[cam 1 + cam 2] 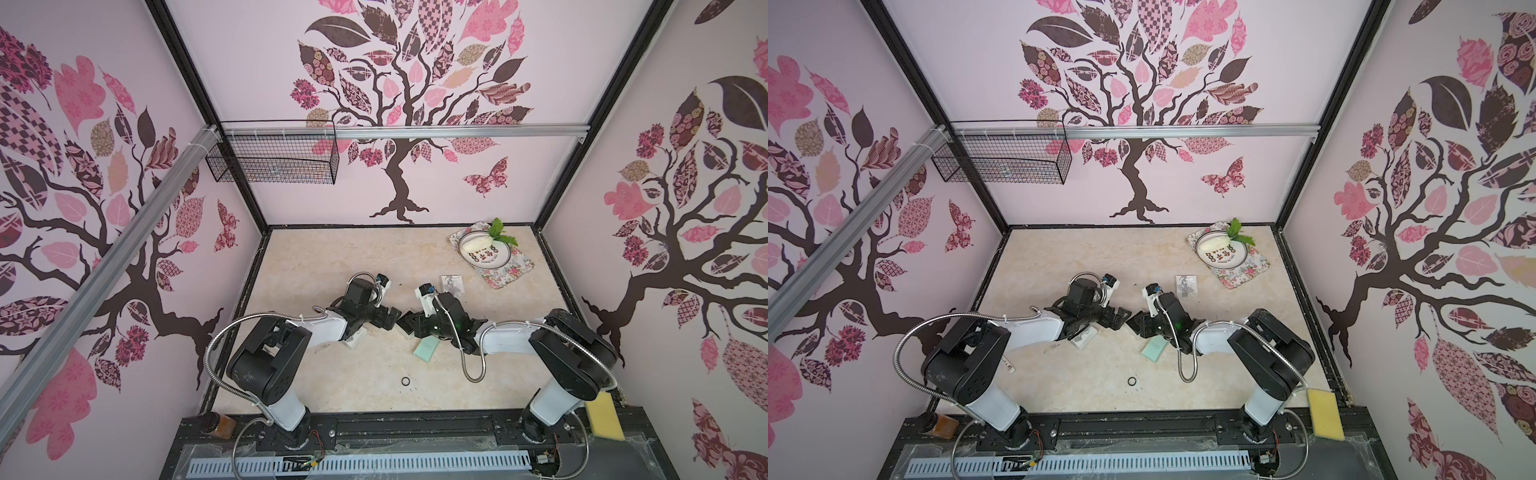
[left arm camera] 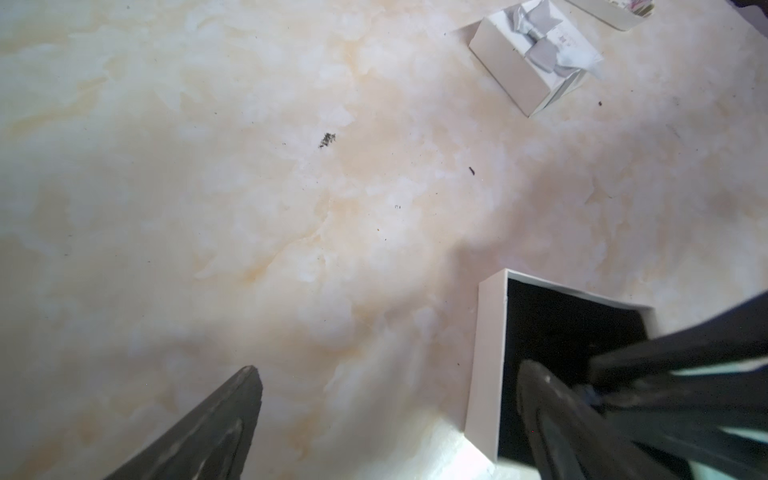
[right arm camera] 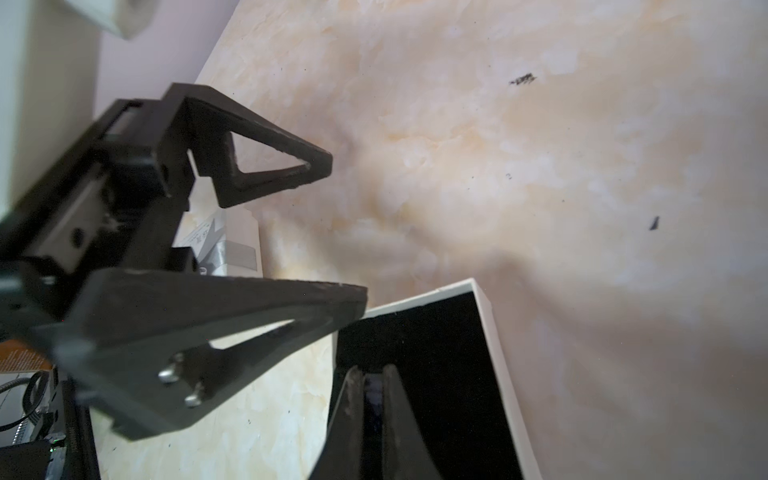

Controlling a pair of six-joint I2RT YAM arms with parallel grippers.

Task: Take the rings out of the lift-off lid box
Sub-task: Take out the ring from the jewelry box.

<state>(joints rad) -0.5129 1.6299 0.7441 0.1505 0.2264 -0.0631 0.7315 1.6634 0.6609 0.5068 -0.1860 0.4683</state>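
The lift-off lid box (image 2: 490, 353) stands open, white-walled with a black lining (image 3: 440, 357); in both top views the grippers mostly hide it. My left gripper (image 2: 390, 370) is open and straddles one wall, one finger in the box and one over the table. My right gripper (image 3: 372, 368) reaches down into the box with its jaws shut. A faint bluish glint shows between its tips; I cannot tell whether it is a ring. One black ring (image 1: 405, 381) (image 1: 1132, 381) lies on the table in front of the arms.
A white box with a grey bow (image 2: 536, 54) (image 1: 452, 285) sits behind the grippers. Another white box (image 1: 354, 340) lies under the left arm, a mint-green flat piece (image 1: 426, 348) under the right. A plate on a floral tray (image 1: 511, 270) stands back right.
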